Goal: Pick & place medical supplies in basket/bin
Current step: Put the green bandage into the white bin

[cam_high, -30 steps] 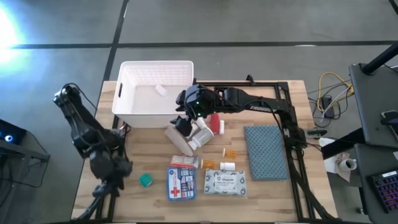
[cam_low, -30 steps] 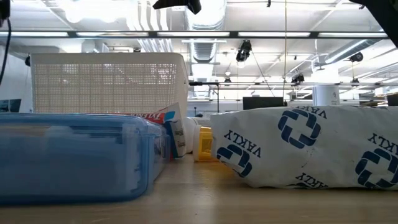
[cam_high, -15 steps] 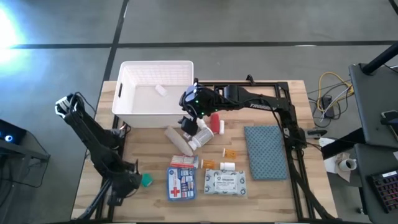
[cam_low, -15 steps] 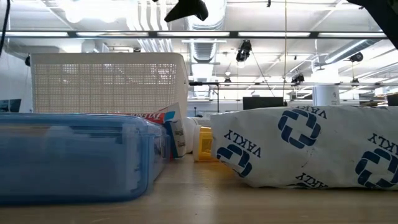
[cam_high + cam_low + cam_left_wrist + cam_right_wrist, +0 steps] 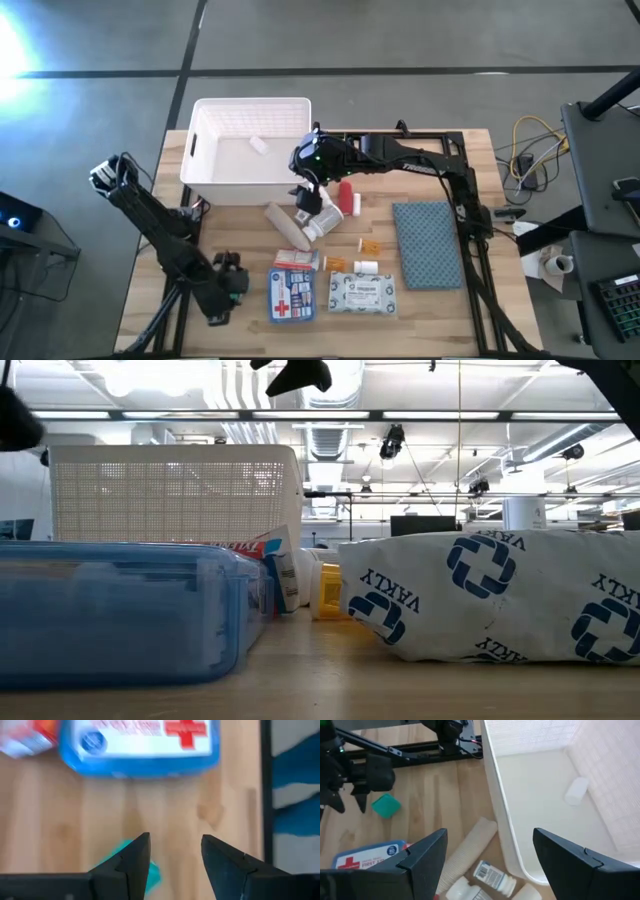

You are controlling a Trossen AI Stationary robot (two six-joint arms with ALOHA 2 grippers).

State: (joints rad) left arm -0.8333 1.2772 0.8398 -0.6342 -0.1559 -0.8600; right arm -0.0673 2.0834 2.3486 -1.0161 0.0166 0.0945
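Note:
The white slotted bin (image 5: pixel 200 140) stands at the table's far left and holds one small white item (image 5: pixel 576 790). My right gripper (image 5: pixel 492 865) hovers open above the bin's near wall (image 5: pixel 505 835), over the tan roll (image 5: pixel 287 227), white pill bottles (image 5: pixel 320 215) and red tube (image 5: pixel 347 195). My left gripper (image 5: pixel 175 855) is open and low at the near left, with the green piece (image 5: pixel 150 872) on the table beside one finger. Just beyond it lies the blue-white first-aid pouch (image 5: pixel 292 295), with the white wipes pack (image 5: pixel 362 293) to its right. Orange bits (image 5: pixel 368 245) lie between.
The blue-grey cloth pad (image 5: pixel 428 243) lies on the table's right side. A black frame (image 5: pixel 455 170) runs along the far and right edges. Bare wood (image 5: pixel 230 240) shows between the bin and the green piece.
My left gripper has swung from the table's near-left edge toward the right, coming down over the wood, and now stands at the green piece beside the first-aid pouch. The supplies have stayed where they were.

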